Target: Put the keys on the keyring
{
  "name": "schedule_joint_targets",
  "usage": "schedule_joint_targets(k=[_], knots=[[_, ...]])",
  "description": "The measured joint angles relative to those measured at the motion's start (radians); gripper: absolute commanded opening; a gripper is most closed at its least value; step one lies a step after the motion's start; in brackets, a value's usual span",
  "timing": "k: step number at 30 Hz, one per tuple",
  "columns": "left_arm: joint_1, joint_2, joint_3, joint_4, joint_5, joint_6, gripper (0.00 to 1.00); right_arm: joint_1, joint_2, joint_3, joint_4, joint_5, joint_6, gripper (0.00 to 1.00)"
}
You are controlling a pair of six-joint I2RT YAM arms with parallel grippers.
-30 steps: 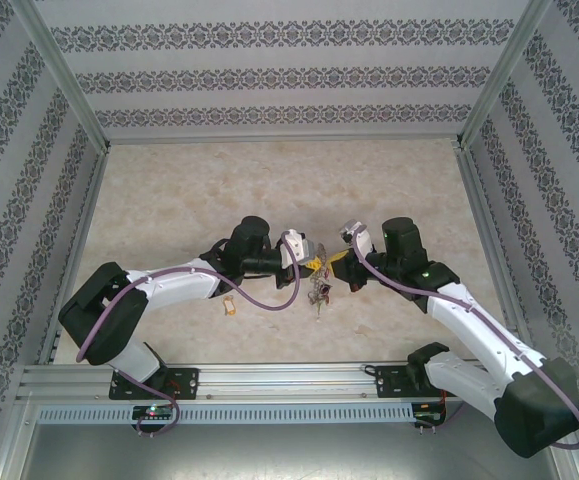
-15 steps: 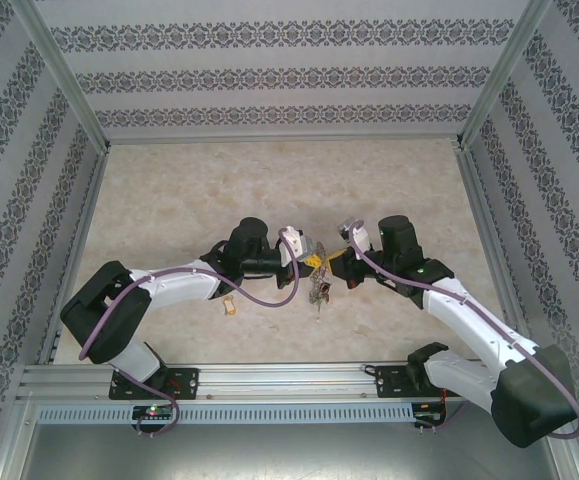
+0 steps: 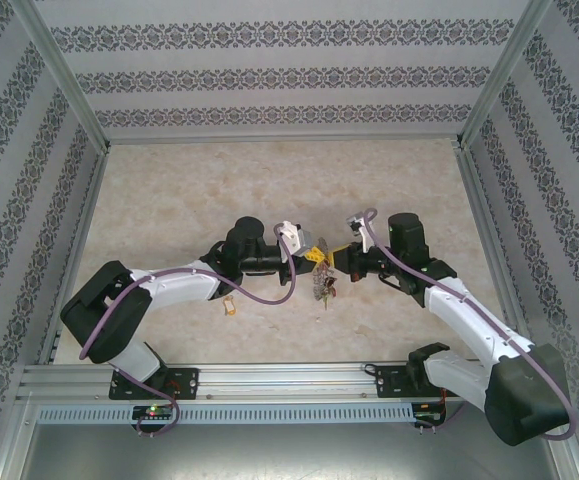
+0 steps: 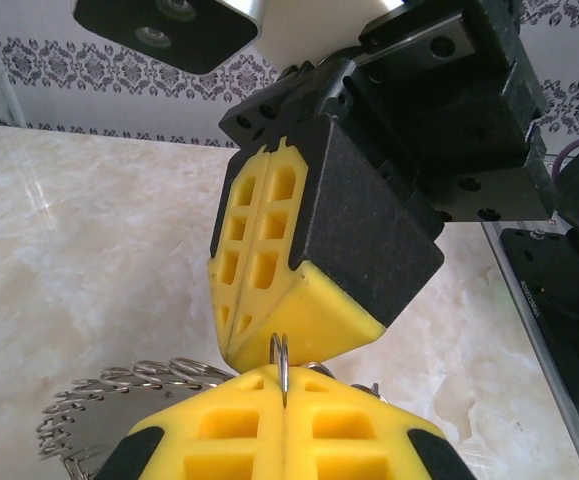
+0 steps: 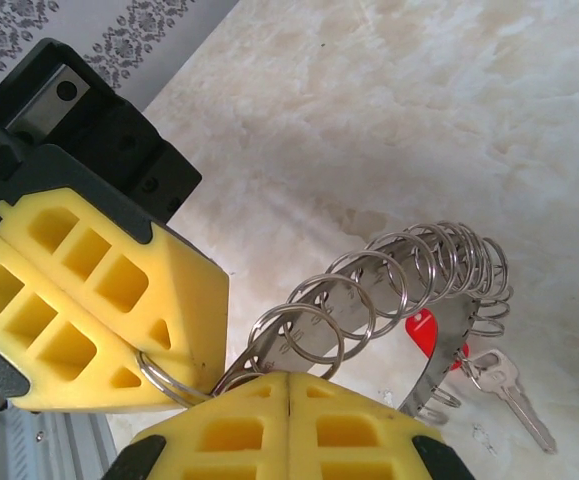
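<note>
The keyring (image 3: 324,286) hangs between my two grippers just above the table, a metal band (image 5: 439,370) crowded with split rings (image 5: 399,285). A red tag (image 5: 427,330) and a silvery key (image 5: 509,388) dangle from it. My left gripper (image 3: 314,257) (image 4: 283,385) is shut on one small split ring (image 4: 281,352) at the keyring's end. My right gripper (image 3: 335,262) (image 5: 289,385) is shut on the band right beside it, and the yellow pads (image 4: 269,270) of the two grippers almost touch. One loose key with an orange tag (image 3: 231,308) lies on the table under the left forearm.
The marble-patterned table (image 3: 169,200) is boxed in by patterned walls (image 3: 289,80) with aluminium posts. A metal rail (image 3: 289,385) runs along the near edge by the arm bases. Purple cables (image 3: 269,300) loop off both arms.
The right wrist has turned a little, and the hanging keyring has swung slightly to the right. Both grippers stay shut.
</note>
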Motion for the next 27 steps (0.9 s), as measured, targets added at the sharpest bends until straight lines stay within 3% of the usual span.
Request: schedule_joint_targets(k=[11, 13, 15, 20, 27], knots=[[0.000, -0.034, 0.023, -0.146, -0.034, 0.093, 0.00, -0.011, -0.080, 0.006, -0.049, -0.001, 0.014, 0.01], [0.000, -0.034, 0.027, -0.182, -0.046, 0.113, 0.00, -0.011, -0.081, 0.009, -0.068, 0.000, 0.014, 0.13], [0.000, -0.034, 0.032, -0.220, -0.055, 0.137, 0.00, -0.011, -0.081, 0.011, -0.087, 0.002, 0.021, 0.16], [0.000, -0.034, 0.077, -0.348, -0.056, 0.216, 0.00, -0.011, -0.081, 0.029, -0.124, 0.083, 0.077, 0.39], [-0.001, -0.034, 0.180, -0.576, 0.001, 0.367, 0.00, -0.039, 0.061, 0.207, -0.277, 0.225, 0.233, 0.49]])
